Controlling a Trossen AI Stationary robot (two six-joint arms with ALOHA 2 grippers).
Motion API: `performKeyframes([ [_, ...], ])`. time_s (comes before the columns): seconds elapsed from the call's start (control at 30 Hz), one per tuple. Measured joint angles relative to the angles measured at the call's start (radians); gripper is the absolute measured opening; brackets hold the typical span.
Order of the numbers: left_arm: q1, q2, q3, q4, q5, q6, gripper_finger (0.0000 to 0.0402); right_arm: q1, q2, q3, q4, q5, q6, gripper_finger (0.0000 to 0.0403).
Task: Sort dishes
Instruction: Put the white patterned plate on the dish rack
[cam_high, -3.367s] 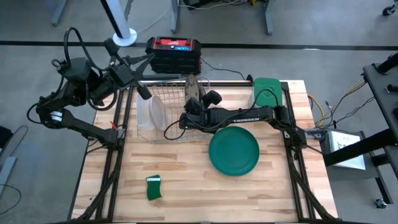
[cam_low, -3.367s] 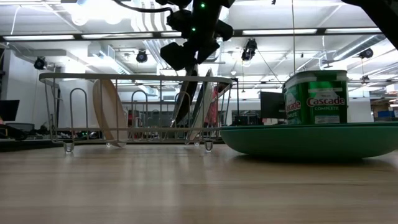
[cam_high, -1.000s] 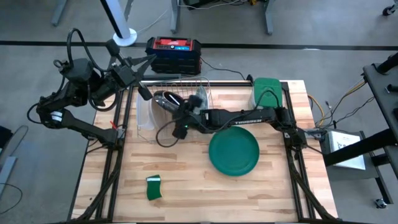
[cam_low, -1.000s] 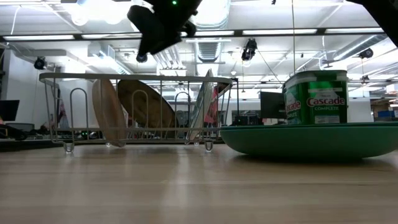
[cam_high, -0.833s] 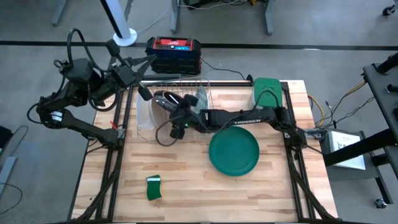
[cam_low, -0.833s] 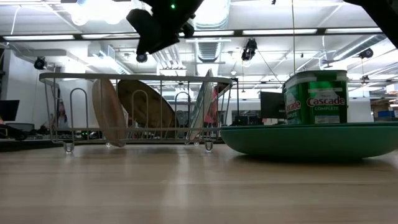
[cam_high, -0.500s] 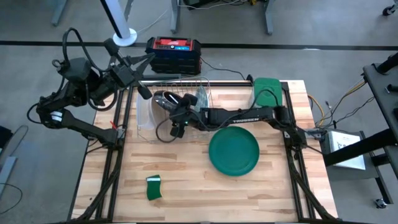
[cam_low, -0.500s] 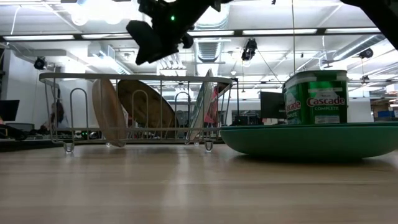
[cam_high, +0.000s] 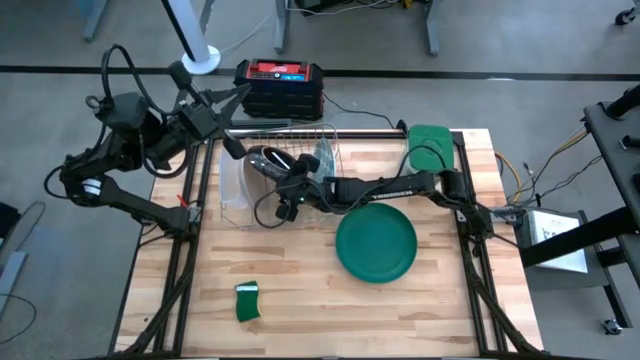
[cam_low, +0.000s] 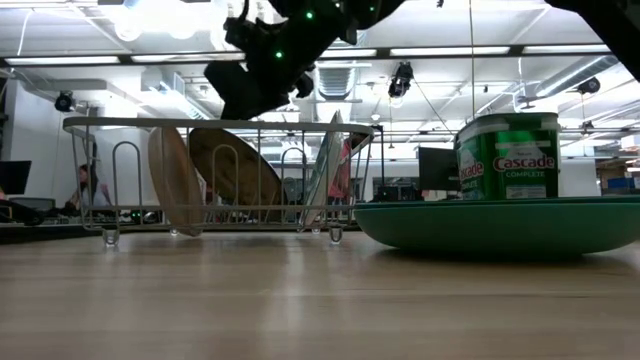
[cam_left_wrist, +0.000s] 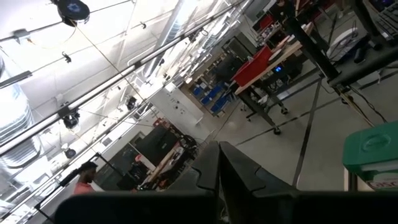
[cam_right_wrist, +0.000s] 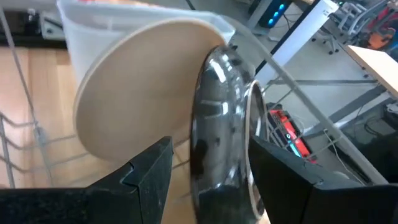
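1. The right gripper (cam_high: 284, 207), which 3.4 seconds ago held a dark plate (cam_high: 268, 163) upright mid-rack, now hangs open over the dish rack (cam_high: 330, 150).
2. That plate now leans in the rack beside the whitish plate (cam_low: 176, 180).

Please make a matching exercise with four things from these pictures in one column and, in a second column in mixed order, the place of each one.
Things:
1. teal plate
2. green sponge
3. dark glassy plate
4. green canister

Places:
A. leaning in the wire rack
B. far right corner of the table
C. lying flat on the table, right of the rack
D. near edge of the table, alone

Pairs: 1-C, 2-D, 3-A, 4-B
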Motion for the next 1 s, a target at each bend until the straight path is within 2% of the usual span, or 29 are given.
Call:
performKeyframes([
  [0.33,0.001,0.035,0.000,0.026,0.000,0.010,0.0000,-0.025,0.000,-0.031,0.017,-0.012,-0.003,0.0202],
  [0.5,0.002,0.053,0.000,0.044,0.000,0.027,0.0000,-0.038,0.054,-0.031,0.064,-0.011,-0.027,0.0202],
  [0.77,0.014,0.057,0.000,0.047,0.000,0.031,0.0000,-0.038,0.103,-0.026,0.113,0.140,-0.057,0.0200],
  [0.87,0.019,0.056,0.000,0.047,0.000,0.031,0.0000,-0.038,0.101,-0.024,0.119,0.151,-0.053,0.0185],
  [1.0,0.019,0.056,0.000,0.047,0.000,0.031,0.0000,-0.037,0.099,-0.009,0.119,0.165,-0.058,0.0139],
])
